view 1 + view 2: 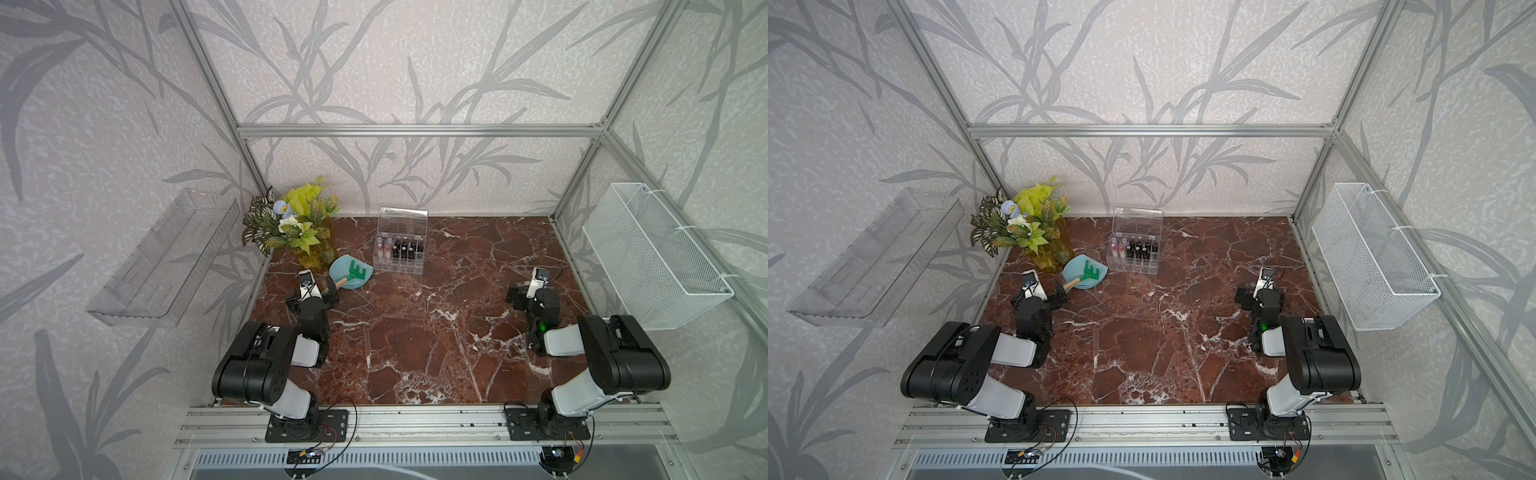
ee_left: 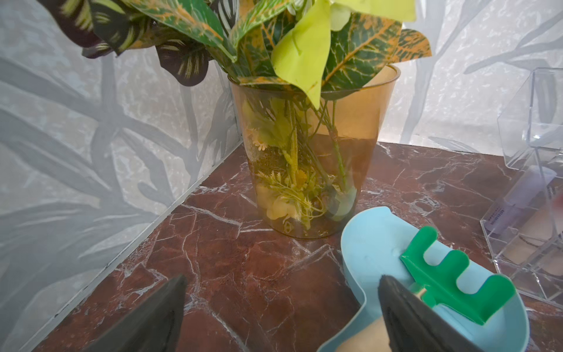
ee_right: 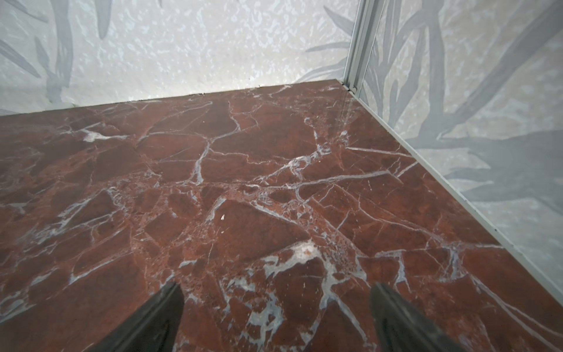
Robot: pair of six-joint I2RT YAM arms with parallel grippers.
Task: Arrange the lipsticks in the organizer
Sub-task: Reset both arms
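Note:
The organizer (image 1: 400,266), a clear box with its lid raised, stands at the back of the marble table in both top views (image 1: 1133,266). All the lipsticks (image 1: 401,249) I see stand upright in its compartments: pink ones at the left, black ones to their right (image 1: 1139,249). In the left wrist view the organizer (image 2: 536,268) shows at the edge with a pale tube (image 2: 527,189) inside. My left gripper (image 1: 311,293) (image 2: 281,279) is open and empty near the vase. My right gripper (image 1: 534,291) (image 3: 276,285) is open over bare marble at the right.
An amber vase (image 1: 318,255) of artificial plants fills the back left corner. Beside it lies a blue scoop (image 1: 343,268) holding a green rake (image 1: 358,271); one left finger (image 2: 405,314) hovers over its handle. A clear shelf tray (image 1: 166,257) and a wire basket (image 1: 656,253) hang on the side walls.

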